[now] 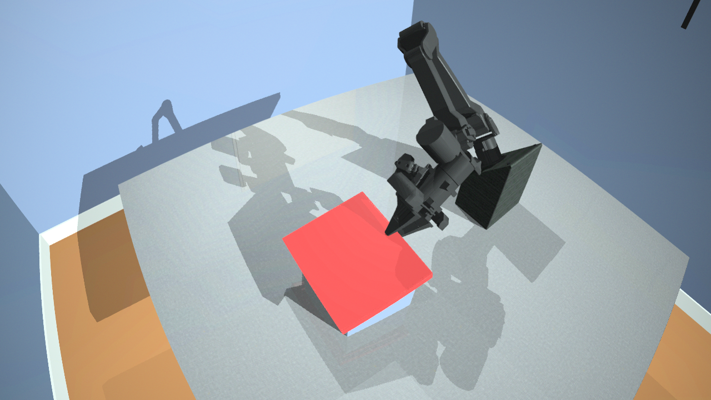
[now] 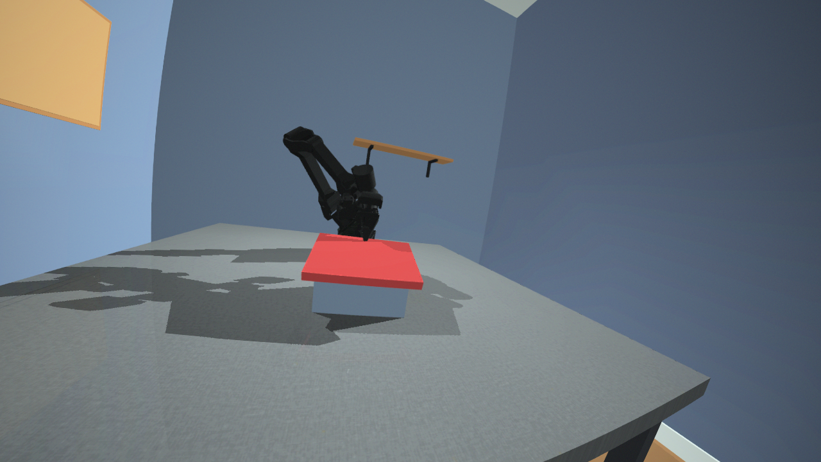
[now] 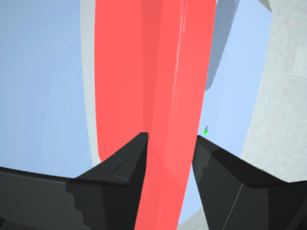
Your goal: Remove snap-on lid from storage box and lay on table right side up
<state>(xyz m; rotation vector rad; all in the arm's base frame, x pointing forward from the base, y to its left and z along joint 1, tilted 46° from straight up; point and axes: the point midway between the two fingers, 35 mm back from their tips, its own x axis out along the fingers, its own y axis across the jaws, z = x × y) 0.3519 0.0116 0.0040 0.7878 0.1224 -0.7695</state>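
The red lid [image 1: 348, 263] [image 2: 361, 261] [image 3: 179, 80] lies over the light blue storage box [image 1: 385, 312] [image 2: 358, 298] [image 3: 236, 96], right side up and slightly tilted. Its edge on the arm's side stands a little higher; its far edge is low at the box's top. My gripper [image 1: 393, 233] [image 2: 369, 236] [image 3: 169, 140] is shut on the lid's edge on the arm's side. One finger is on the lid's top and the other under its edge. The box stands on the grey table [image 1: 571, 318] [image 2: 487, 390]. The lid hides the box's opening and most of its walls.
The dark block [image 1: 497, 194] under the arm's base stands behind the gripper. A brown wall shelf [image 2: 401, 150] shows beyond the arm. Shadows of the arm and lid fall around the box. The table's edges show in the top and exterior views.
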